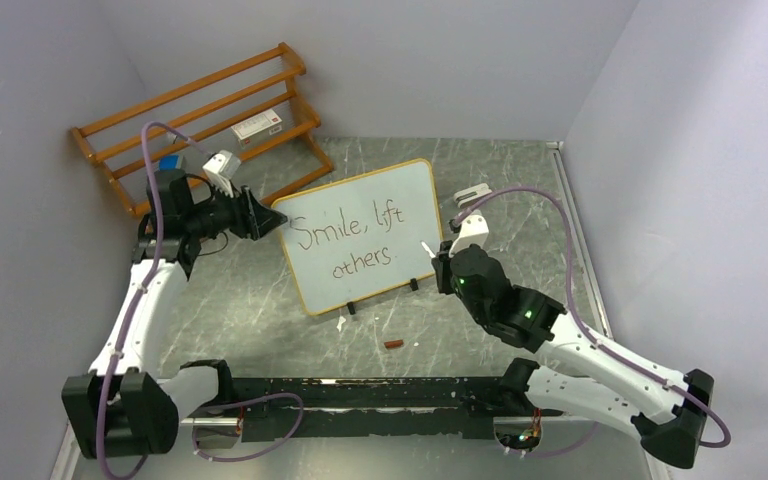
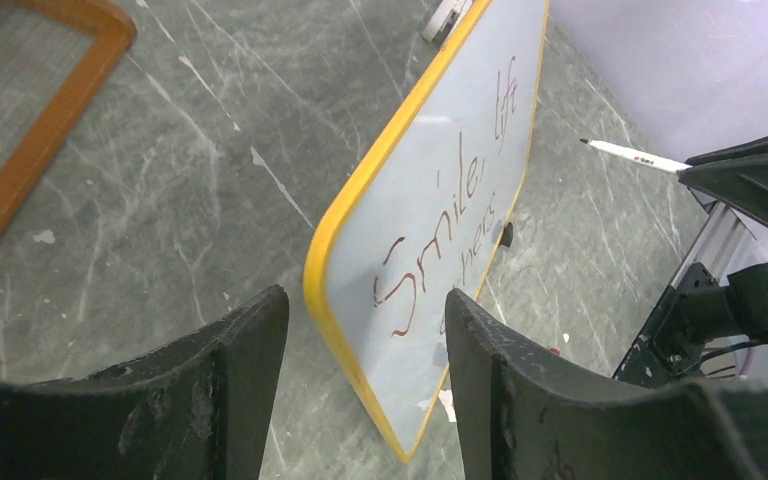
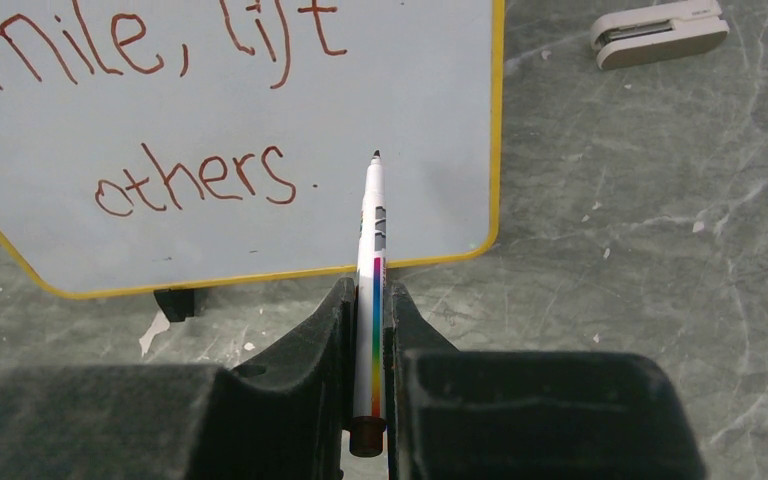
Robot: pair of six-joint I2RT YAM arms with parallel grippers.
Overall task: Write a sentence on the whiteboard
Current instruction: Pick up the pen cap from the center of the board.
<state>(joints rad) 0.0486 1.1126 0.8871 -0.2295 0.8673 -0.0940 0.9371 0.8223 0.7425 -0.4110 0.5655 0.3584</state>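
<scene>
though faint from above, rainbow-striped marker [image 3: 372,200] in right claw [image 3: 370,292]

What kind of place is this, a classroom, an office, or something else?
Probably a robotics lab test cell: plain pale walls box in a grey stone-patterned table, two robot arms are bolted at its near edge, and a small whiteboard and wooden rack stand as props.

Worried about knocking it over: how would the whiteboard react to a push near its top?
The whiteboard would probably tip rather than slide, since it stands on edge on small black feet. Its thin framed panel looks rigid and fairly light, so it likely shifts easily.
</scene>
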